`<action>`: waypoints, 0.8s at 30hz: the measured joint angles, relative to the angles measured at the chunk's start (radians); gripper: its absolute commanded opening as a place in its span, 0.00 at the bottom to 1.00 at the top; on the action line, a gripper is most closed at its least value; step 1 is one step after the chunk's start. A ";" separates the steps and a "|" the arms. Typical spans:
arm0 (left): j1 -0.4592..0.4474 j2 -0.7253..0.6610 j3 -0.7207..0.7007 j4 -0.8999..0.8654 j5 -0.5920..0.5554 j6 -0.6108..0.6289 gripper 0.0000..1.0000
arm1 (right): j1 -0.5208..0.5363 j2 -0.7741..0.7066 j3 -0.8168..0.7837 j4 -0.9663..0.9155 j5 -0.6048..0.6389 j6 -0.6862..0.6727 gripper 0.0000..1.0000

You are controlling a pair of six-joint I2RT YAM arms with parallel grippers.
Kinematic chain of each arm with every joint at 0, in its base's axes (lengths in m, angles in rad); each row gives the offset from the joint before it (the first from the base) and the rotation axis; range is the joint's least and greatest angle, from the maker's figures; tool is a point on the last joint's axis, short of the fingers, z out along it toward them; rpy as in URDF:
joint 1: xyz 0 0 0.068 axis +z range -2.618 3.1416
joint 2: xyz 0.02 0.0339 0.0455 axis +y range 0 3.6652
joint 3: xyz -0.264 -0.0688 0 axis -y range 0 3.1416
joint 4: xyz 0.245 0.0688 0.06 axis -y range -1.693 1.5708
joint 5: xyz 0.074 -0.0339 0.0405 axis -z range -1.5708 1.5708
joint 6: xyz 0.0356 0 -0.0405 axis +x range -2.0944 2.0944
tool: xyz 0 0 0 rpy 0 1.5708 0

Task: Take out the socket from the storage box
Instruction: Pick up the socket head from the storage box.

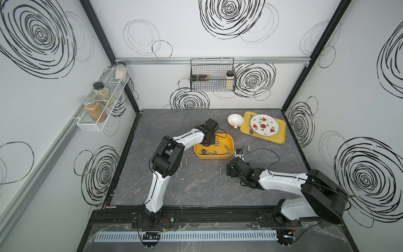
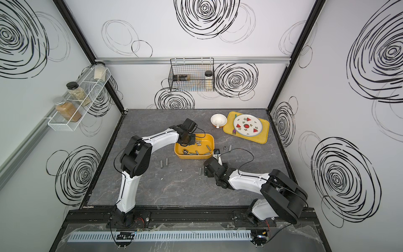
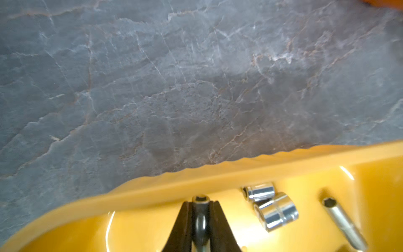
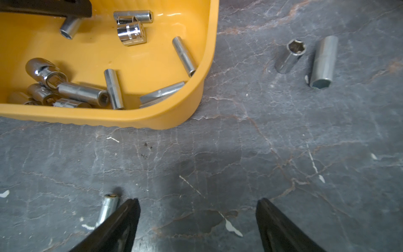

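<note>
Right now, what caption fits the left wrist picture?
The left gripper pinches a socket inside the yellow storage box.

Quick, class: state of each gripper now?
Left gripper: closed on a small silver metal socket inside the yellow-orange plastic storage box.
Right gripper: open, empty.

left arm (image 1: pixel 189 137): white shell links, black joint housings, small dark screws along the shells.
right arm (image 1: pixel 281 180): same white shells, bulky rounded black joints.
cables (image 1: pixel 262 150): thin, black, one at each wrist.
bases (image 1: pixel 150 218): black, red wires beside them.
left pincer (image 3: pixel 201 202): black tapered fingers.
right pincer (image 4: pixel 198 199): black wedge-shaped fingers (image 4: pixel 122 222).
</note>
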 measured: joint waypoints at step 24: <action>-0.222 -0.460 -0.410 0.010 -0.040 -0.209 0.00 | 0.000 -0.180 -0.061 0.019 -0.002 0.018 0.89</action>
